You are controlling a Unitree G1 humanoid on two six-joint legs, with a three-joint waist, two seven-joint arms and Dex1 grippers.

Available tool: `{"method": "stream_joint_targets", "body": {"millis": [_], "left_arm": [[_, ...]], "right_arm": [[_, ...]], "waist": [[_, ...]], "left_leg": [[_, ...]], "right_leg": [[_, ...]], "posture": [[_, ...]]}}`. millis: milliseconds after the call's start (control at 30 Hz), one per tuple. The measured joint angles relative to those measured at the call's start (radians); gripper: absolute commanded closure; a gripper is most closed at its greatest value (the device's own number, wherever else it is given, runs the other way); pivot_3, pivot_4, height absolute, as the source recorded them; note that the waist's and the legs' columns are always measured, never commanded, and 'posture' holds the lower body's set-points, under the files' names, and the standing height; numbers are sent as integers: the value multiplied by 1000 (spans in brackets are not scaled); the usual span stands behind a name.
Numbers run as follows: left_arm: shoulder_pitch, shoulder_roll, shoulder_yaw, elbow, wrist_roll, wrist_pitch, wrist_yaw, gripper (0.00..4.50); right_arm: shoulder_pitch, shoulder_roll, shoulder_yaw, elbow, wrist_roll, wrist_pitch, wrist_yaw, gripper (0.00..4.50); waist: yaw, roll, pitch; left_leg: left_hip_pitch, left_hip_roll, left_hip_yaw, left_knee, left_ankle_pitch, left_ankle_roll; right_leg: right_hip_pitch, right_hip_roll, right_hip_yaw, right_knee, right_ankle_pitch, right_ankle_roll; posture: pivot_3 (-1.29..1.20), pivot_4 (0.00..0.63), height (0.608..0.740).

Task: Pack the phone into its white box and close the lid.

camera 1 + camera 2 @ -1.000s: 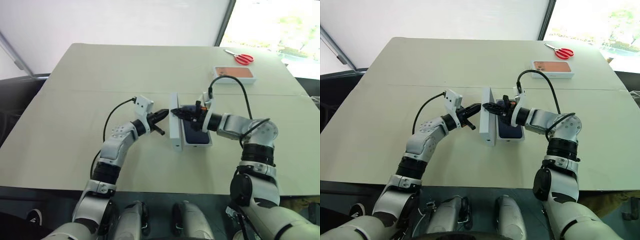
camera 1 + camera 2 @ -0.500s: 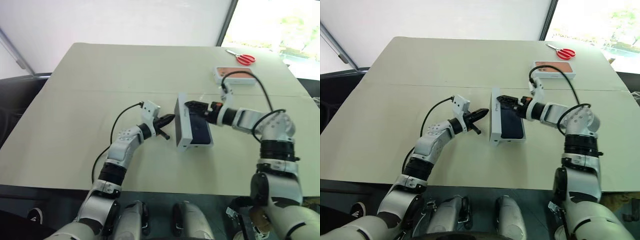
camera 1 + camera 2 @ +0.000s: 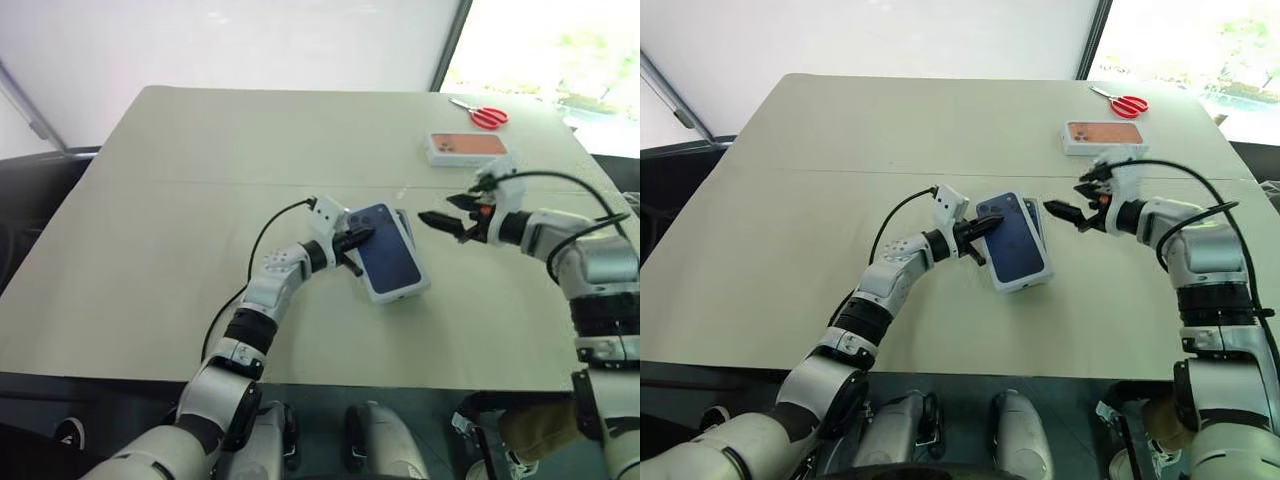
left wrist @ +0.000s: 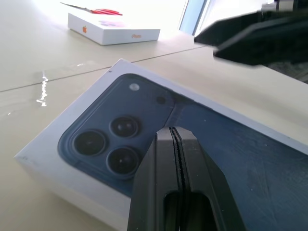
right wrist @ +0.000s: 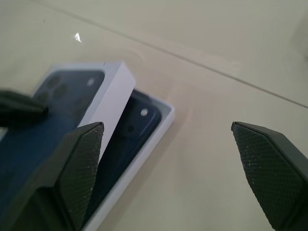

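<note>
Two hands in play at frame centre: the closed left hand (image 3: 362, 236) nudges the lid (image 3: 385, 250), lying askew over the white box (image 5: 153, 138) with the phone (image 5: 129, 133) inside, right hand (image 3: 447, 215) wide and empty, so next it needs squaring and pressing down.

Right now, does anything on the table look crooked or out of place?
Yes. The lid lies skewed over the white box, not seated: one side stays uncovered, the phone showing inside. The shut left gripper rests against the lid.
</note>
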Motion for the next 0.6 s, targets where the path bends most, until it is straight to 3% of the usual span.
{"method": "stream_joint_targets", "body": {"millis": [200, 500, 600], "left_arm": [[3, 65, 8, -43, -1, 33, -18, 4500], [153, 257, -29, -324, -40, 259, -192, 4500], [167, 259, -44, -347, -48, 314, -208, 4500]], "right_arm": [[10, 8, 19, 3, -79, -107, 15, 4467], [83, 11, 34, -32, -141, -199, 96, 4467], [113, 12, 50, -66, -150, -201, 126, 4467]], "waist": [[1, 0, 0], [2, 0, 0], [4, 0, 0]], "left_leg": [[0, 0, 0, 0, 1, -1], [0, 0, 0, 0, 4, -7], [0, 0, 0, 1, 4, -7]], "right_leg": [[0, 0, 0, 0, 0, 0], [0, -1, 0, 0, 0, 0], [0, -1, 0, 0, 0, 0]], "posture": [[0, 150, 740], [0, 150, 740], [0, 150, 740]]}}
